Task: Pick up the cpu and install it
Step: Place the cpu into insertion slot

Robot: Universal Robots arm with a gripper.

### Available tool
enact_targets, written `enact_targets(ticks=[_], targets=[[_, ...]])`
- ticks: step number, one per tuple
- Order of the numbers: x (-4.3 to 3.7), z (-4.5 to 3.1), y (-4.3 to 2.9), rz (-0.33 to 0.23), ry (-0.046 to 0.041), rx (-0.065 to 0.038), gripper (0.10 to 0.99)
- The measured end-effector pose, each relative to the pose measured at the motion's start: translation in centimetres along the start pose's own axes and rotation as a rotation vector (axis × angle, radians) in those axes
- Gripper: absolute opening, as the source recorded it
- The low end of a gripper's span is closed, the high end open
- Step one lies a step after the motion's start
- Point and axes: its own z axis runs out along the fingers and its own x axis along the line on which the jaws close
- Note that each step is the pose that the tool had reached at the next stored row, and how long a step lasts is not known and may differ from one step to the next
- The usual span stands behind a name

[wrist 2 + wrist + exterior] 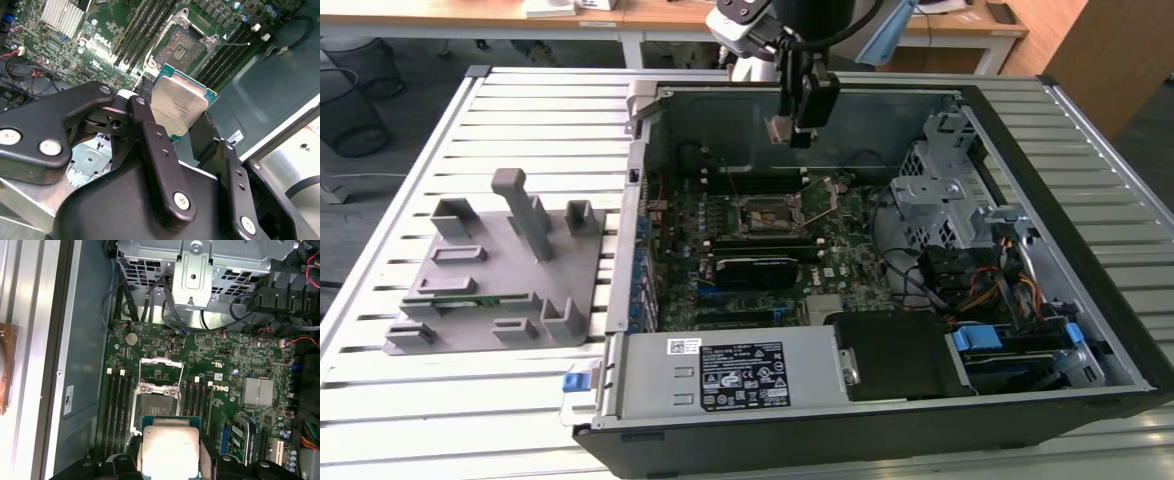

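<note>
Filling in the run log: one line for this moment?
claw: shut on cpu | cpu: held above motherboard, not in socket | socket: open, empty

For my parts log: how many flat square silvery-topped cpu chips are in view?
1. The silvery square cpu is held by the black gripper over the open computer case.

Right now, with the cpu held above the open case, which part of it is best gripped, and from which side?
By two opposite edges, as the gripper holds the cpu now, a finger on each side, approaching from the metal-top side. It is flat and square, so an edge pinch likely leaves the underside free for the socket.
</note>
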Motion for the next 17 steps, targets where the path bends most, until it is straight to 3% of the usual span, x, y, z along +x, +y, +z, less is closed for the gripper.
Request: enact_targets(ticks=[17], targets=[[0.0, 0.54, -0.01, 0.0, 0.0001, 0.0, 0.541]])
